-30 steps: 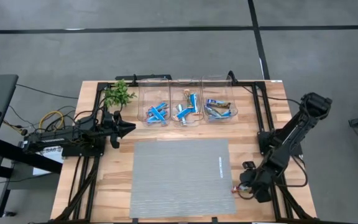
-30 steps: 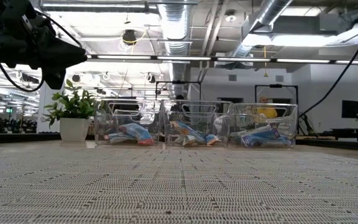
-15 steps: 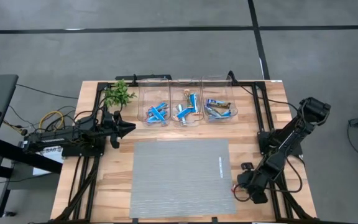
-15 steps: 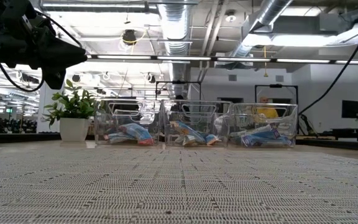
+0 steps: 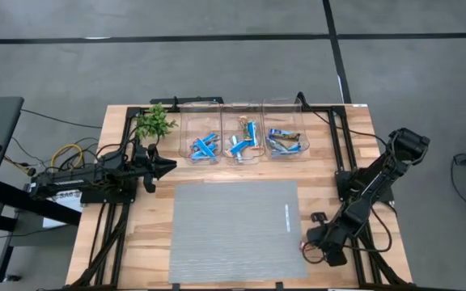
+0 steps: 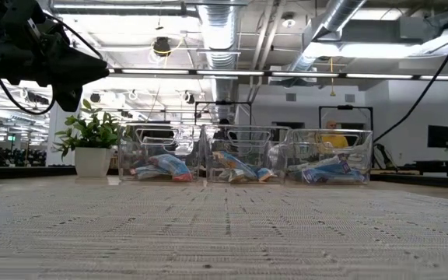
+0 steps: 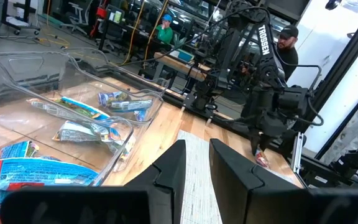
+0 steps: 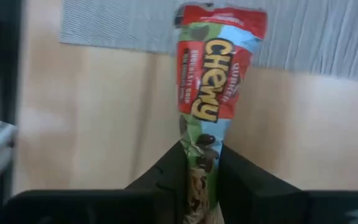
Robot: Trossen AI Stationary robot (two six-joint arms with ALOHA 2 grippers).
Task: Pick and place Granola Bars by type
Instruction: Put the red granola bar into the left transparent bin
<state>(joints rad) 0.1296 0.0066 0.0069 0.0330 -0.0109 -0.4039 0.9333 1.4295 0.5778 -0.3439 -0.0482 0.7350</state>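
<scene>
Three clear bins [image 5: 243, 141] flank a potted plant [image 5: 154, 123].

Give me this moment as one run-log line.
right gripper: shut on Chewy bar, near mat corner | left gripper: idle by bins

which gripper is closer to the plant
Left. The left gripper sits just in front of the plant at the table's back-left. The right gripper, pinching a granola bar, is at the front-right edge, far away.
</scene>
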